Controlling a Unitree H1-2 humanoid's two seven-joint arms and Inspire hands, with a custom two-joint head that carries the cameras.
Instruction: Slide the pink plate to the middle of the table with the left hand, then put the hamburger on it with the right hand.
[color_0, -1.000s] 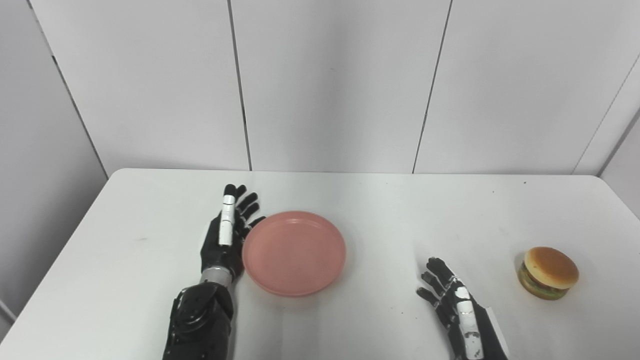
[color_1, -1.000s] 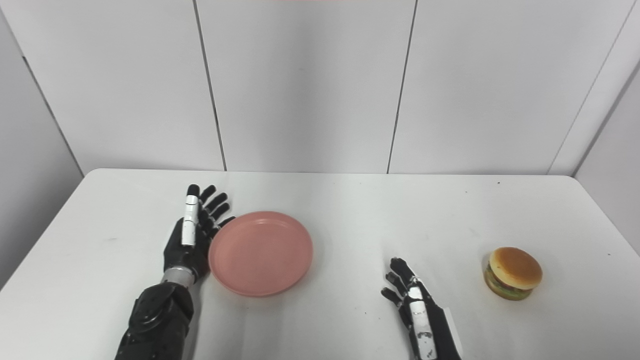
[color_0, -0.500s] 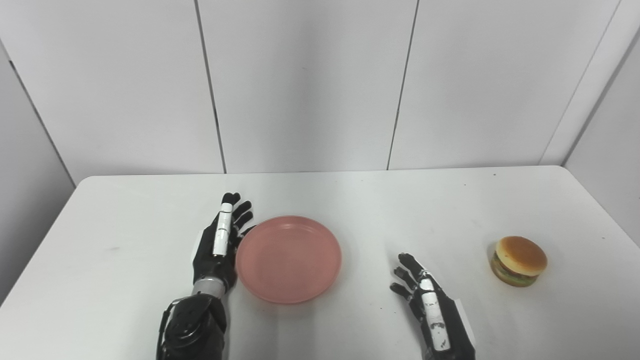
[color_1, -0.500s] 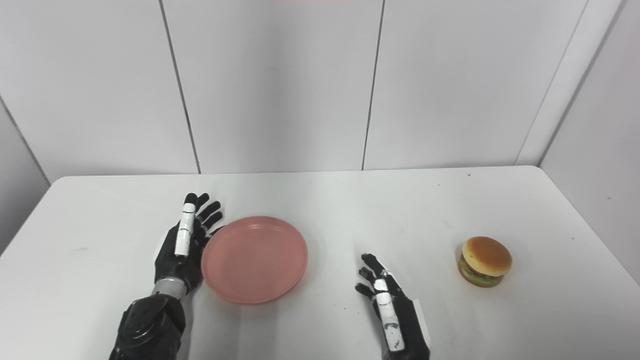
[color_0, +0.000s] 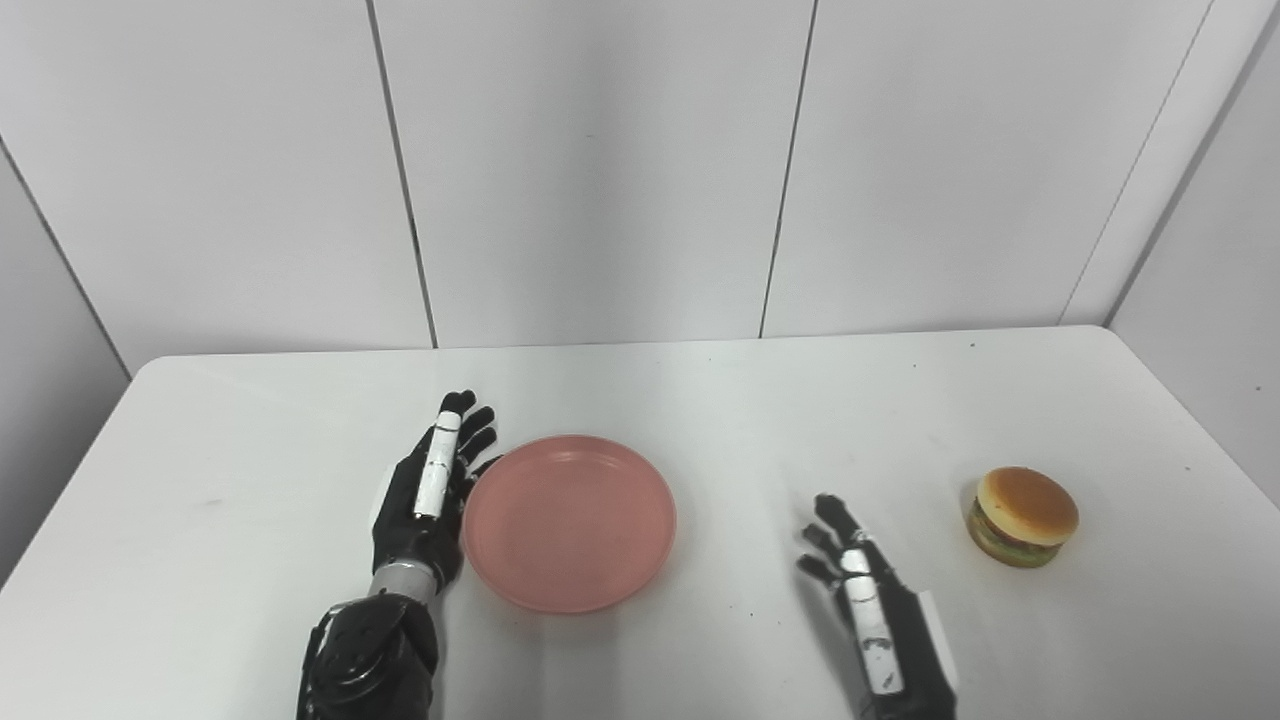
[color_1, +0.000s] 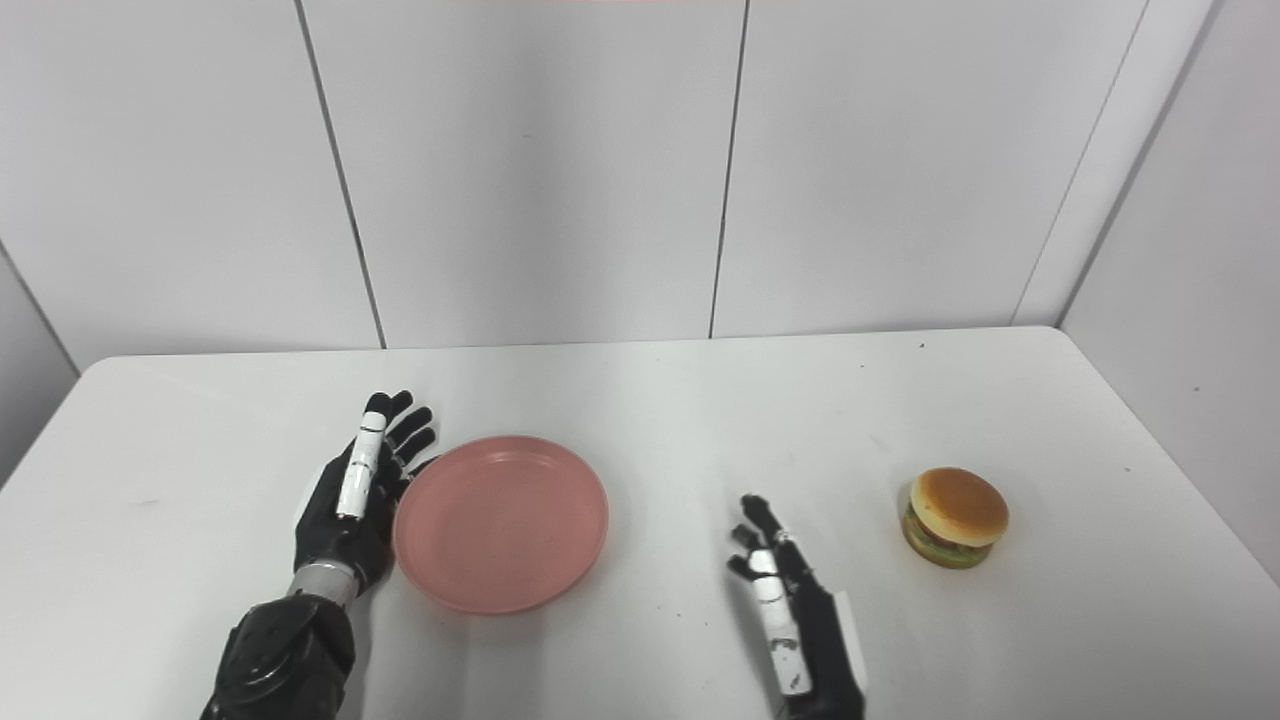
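White worktop (color_0: 250, 470): left robot hand (color_0: 425, 495) spread flat against plate (color_0: 570, 520), mid-slide; right robot hand (color_0: 870, 610) spread, burger (color_0: 1022, 503) waits

Counting what's sitting out here: one plate (color_0: 569, 522), pink, lying just beside the left hand's fingers (color_0: 468, 440), its edge up against them. One burger (color_0: 1022, 516), sitting well off past the right hand's fingers (color_0: 833, 540), on their outer side, not touching. Two hands showing, one left hand (color_0: 425, 495) and one right hand (color_0: 878, 620), both with fingers spread. One table (color_0: 240, 480) holding all of it.
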